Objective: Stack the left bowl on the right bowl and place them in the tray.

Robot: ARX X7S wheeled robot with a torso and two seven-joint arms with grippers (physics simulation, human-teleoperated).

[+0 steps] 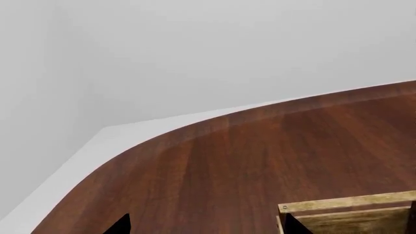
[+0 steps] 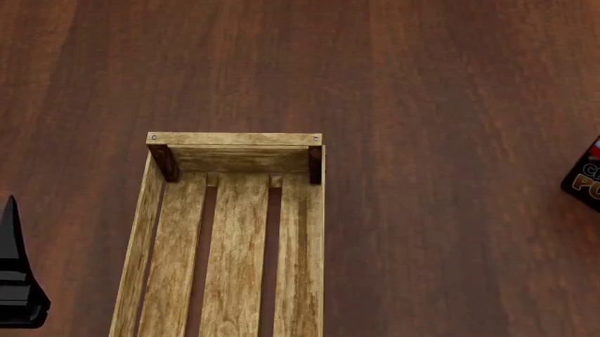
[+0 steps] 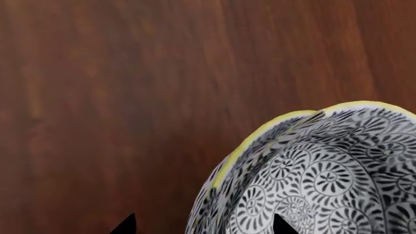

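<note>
Under the head camera spreads the table [image 2: 431,105], dark reddish wood whose grain runs from near to far, and it fills almost the whole view. From the left wrist camera its rounded edge [image 1: 195,131] shows against a pale grey floor and wall.

Next in size is the tray [image 2: 235,232], a long crate of light weathered wood lying left of centre on the table, its length running from near to far. It has three bottom slats with dark gaps between them, low plank sides, and dark posts in its two far corners. Nothing lies in the part that shows. One corner of it also appears in the left wrist view [image 1: 351,214].

At the right wrist camera a bowl [image 3: 325,185] shows, white with black spiral medallions and a yellow rim, seeming to sit just beside the right gripper [image 3: 201,225], whose two dark fingertips [image 3: 124,225] stand apart, one on either side of the bowl's rim.

A dark printed box [image 2: 586,175] peeks in at the far right edge.

The left gripper [image 2: 14,274] is a black shape at the left edge; I cannot tell whether it is parted or closed.
</note>
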